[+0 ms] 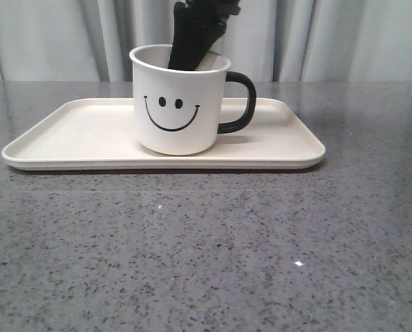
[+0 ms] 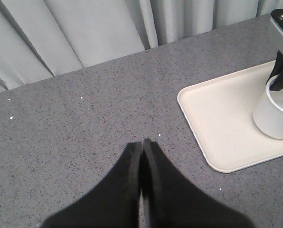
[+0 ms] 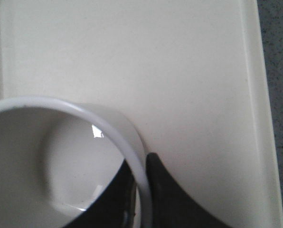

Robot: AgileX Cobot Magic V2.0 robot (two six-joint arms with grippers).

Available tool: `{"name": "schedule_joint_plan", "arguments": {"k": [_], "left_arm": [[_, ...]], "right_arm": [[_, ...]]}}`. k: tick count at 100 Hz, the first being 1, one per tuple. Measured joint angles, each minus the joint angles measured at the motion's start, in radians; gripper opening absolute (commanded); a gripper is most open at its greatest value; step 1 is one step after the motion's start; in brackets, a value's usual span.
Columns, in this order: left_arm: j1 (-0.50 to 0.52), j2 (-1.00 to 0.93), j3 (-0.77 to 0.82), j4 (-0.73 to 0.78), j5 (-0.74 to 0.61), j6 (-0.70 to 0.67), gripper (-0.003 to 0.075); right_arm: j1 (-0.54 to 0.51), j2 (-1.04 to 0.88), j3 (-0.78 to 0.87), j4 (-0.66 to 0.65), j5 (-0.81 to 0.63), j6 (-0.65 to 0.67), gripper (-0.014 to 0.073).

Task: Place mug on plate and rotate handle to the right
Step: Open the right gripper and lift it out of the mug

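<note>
Standing upright on the cream-white rectangular plate (image 1: 68, 135): white smiley-face mug (image 1: 177, 104), glossy black loop handle (image 1: 240, 102) turned right. Pinching the mug's rim, one finger inside, one outside: right gripper (image 3: 142, 176). Hovering over grey speckled table (image 2: 84, 118), fingers pressed together: left gripper (image 2: 141, 145).
</note>
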Motion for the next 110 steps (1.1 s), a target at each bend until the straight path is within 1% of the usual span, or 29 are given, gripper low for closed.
{"name": "schedule_joint_plan", "arguments": {"k": [29, 46, 53, 110], "left_arm": [[0.000, 0.000, 0.000, -0.003, 0.000, 0.000, -0.0020], [0.000, 0.000, 0.000, -0.003, 0.000, 0.000, -0.0020], [0.000, 0.000, 0.000, -0.003, 0.000, 0.000, -0.0020], [0.000, 0.000, 0.000, -0.005, 0.000, 0.000, -0.0020]], "right_arm": [[0.000, 0.007, 0.000, 0.008, -0.002, 0.000, 0.0085], [0.000, 0.007, 0.000, 0.012, -0.002, 0.000, 0.0145], [0.000, 0.007, 0.000, 0.013, -0.002, 0.000, 0.0154], [0.000, 0.007, 0.000, 0.021, -0.002, -0.001, 0.0153]]}}
